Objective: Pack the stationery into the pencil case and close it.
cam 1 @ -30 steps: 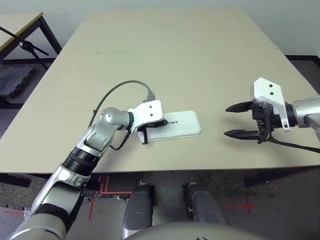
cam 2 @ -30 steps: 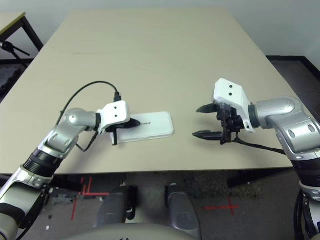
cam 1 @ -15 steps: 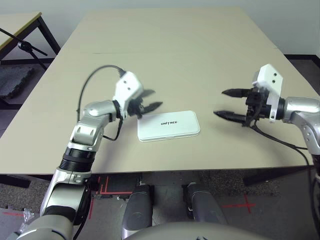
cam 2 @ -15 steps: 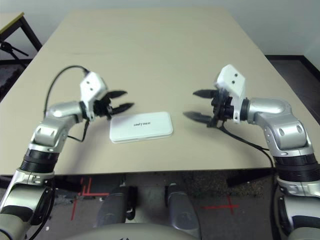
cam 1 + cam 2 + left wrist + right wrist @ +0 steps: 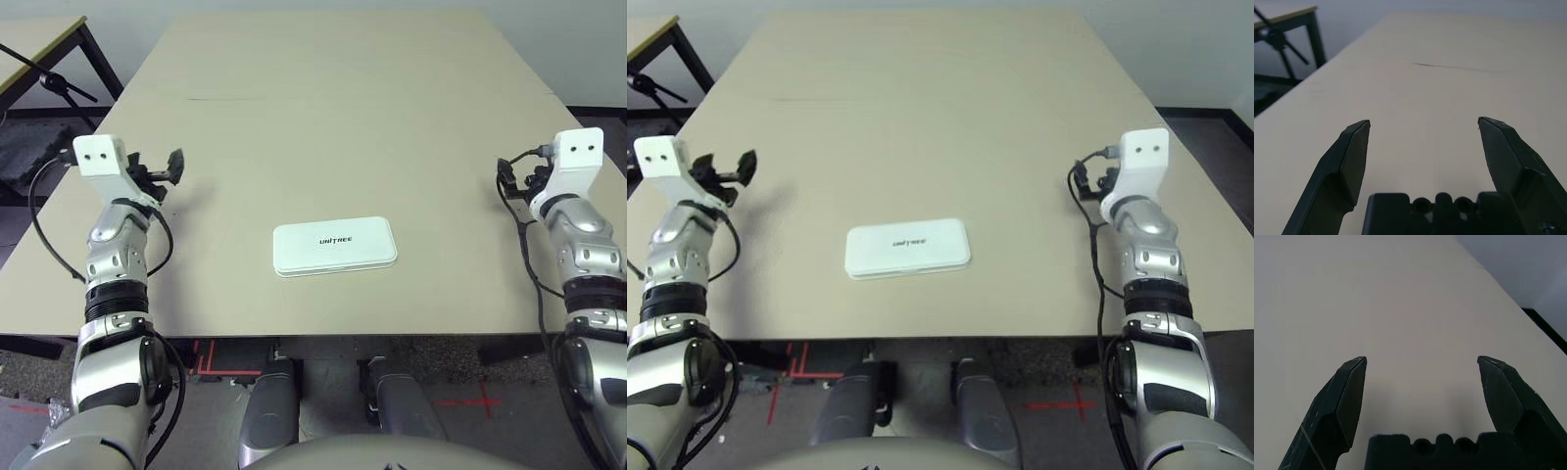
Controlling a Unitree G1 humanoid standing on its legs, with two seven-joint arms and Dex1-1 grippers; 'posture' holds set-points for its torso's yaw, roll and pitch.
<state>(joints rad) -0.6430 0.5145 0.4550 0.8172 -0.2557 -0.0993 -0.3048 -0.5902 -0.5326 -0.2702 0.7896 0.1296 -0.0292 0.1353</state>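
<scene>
1. One flat white pencil case (image 5: 334,246) lies shut near the front middle of the beige worktop (image 5: 343,108), its long side running left to right.
2. Black lettering on its lid reads "UNITREE".
3. Left gripper (image 5: 1422,128) hangs over the worktop's left edge, well apart from the case; its fingers (image 5: 1352,156) stand wide apart with nothing between them.
4. Right gripper (image 5: 1421,366) hangs over the right edge, equally far from the case; its fingers (image 5: 1347,396) are spread wide and hold nothing.
</scene>
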